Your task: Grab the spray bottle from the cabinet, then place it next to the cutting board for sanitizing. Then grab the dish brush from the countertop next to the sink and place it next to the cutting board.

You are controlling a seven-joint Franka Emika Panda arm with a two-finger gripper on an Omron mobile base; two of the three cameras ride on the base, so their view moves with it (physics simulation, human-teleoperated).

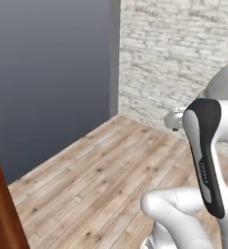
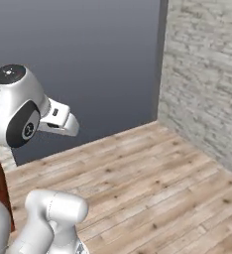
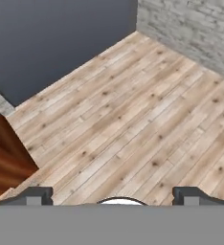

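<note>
Nothing sits in the wide-open tool (image 3: 112, 196); inside the cabinet (image 3: 6, 155), likely a light, slippery bottle, best gripped at its body.

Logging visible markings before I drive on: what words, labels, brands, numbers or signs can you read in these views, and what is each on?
Small pale lettering runs along the dark cover of the arm link in the left base view: too blurred to read.
No text on the wooden floor, the grey wall, the brick wall or the reddish-brown cabinet edge.
</note>
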